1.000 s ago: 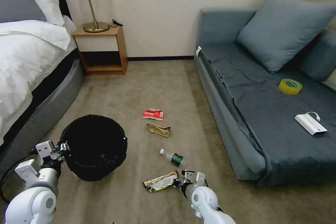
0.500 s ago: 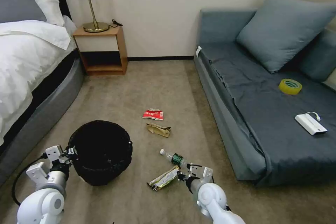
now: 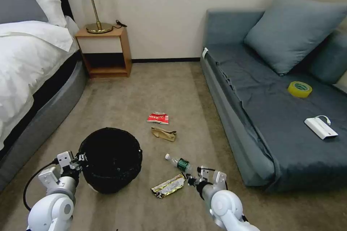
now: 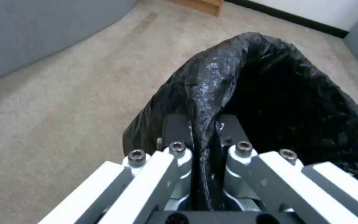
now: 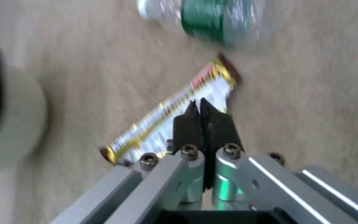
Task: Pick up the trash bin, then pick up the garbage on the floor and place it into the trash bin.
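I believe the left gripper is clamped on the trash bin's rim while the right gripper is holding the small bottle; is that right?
Not quite. The left gripper is indeed clamped on the trash bin rim, but the right gripper is shut and empty just above the gold-silver wrapper, and the bottle lies loose on the carpet, as the right wrist view shows.

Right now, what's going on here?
The left gripper is clamped on the bag-lined rim of the trash bin, holding it near the bed side of the carpet. The right gripper is shut, fingertips together just over the gold-silver wrapper, which lies on the floor beside the green-labelled bottle. The red-white snack packet and the crumpled brown paper lie on the carpet farther out. None of those four pieces is in the bin yet.
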